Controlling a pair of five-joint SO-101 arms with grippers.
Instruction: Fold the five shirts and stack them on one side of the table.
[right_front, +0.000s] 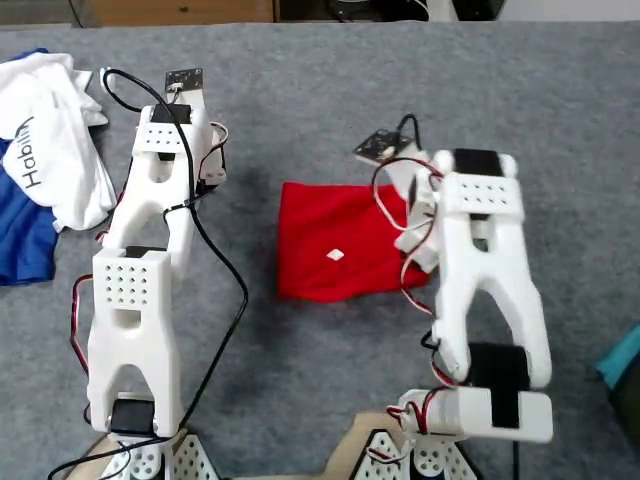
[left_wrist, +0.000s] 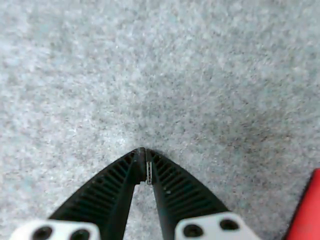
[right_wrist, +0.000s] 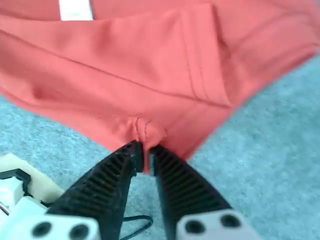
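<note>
Closest to us in the left wrist view, the left gripper has its black ribbed fingers pressed together at the tips with nothing between them. It is poised over bare grey table. A sliver of red cloth is cut off at that picture's edge.

The right gripper is clamped on the hem of the red shirt, and the cloth puckers where the tips pinch it. We cannot tell whether that edge is raised off the table or lies on it.

From the high view, the red shirt lies as a roughly square bundle near the middle of the table, with a small white label on top. The right arm covers its right edge and hides the gripper beneath the wrist. The left arm stands well apart to the left, and its gripper is likewise hidden under its own body.

At the far left corner, a crumpled white shirt lies partly over a blue shirt. Both are cut off by the picture's edge, so we cannot make out their full shape.

A teal thing pokes in at the right edge, too cropped for us to identify.
</note>
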